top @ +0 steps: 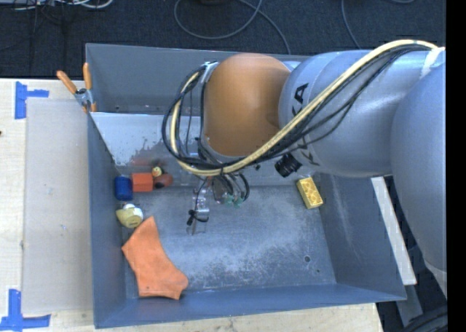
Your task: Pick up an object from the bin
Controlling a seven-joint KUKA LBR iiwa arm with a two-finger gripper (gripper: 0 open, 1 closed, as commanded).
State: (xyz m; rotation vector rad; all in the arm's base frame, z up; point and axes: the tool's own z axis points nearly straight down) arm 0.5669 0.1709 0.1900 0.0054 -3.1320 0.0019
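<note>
My arm comes in from the right of the frame, and its orange cover and looped cables hang over the upper middle of the grey bin. My gripper points down at a bare patch of floor just left of the bin's centre. Whether it is spread or pressed together I cannot tell from here.

The things I could pick lie mostly to the left of my gripper:
- An orange cloth lies crumpled flat at the lower left. It is the nearest big piece, below and to the left of my gripper but apart from it.
- A yellow-and-white round thing sits just above the cloth's top corner, near the left wall.
- A blue cylinder stands higher up, just beside an orange block that has a small yellow bit at its upper right edge. Both are up and to the left of my gripper.
- A yellow block lies tilted on its own, right of centre beneath my arm and well apart from the rest.
</note>
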